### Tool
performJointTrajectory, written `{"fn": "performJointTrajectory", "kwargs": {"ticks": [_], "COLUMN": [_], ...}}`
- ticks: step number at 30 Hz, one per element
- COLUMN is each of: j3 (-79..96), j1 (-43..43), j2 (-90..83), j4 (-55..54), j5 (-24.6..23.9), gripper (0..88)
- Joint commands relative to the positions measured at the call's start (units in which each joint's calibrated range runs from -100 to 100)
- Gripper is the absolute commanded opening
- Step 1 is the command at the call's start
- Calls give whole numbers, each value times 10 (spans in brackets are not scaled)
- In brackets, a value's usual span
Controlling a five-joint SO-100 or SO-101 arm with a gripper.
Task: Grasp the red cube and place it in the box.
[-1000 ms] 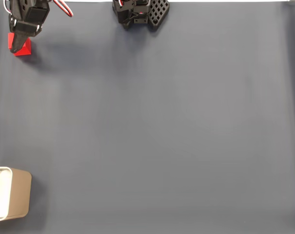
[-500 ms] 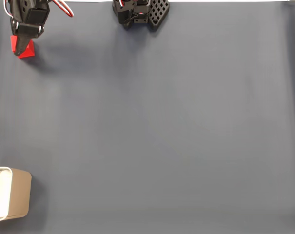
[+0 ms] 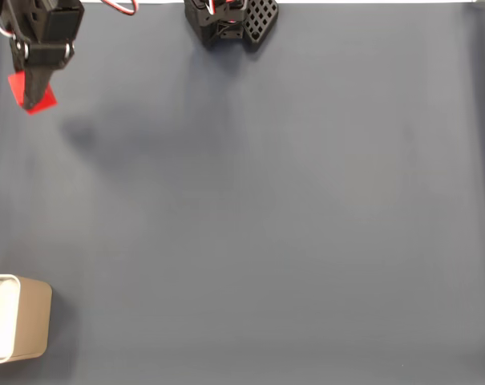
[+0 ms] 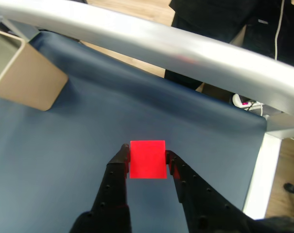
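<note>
Half the red cube (image 3: 18, 87) hidden behind the gripper (image 3: 35, 98).

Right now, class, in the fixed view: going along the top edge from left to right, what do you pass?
The gripper, its jaws shut on the red cube → the black robot base on the dark blue mat.
</note>
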Motion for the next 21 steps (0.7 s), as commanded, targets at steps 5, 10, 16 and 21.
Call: {"fn": "performJointTrajectory", "kwargs": {"ticks": [5, 10, 16, 21], "j3": [-124, -166, -236, -291], "j1": [-87, -136, -186, -216], "j2": [-16, -8, 35, 76], "j4": [64, 78, 80, 78], "j5": [6, 15, 25, 32], "gripper": [0, 0, 0, 0]}}
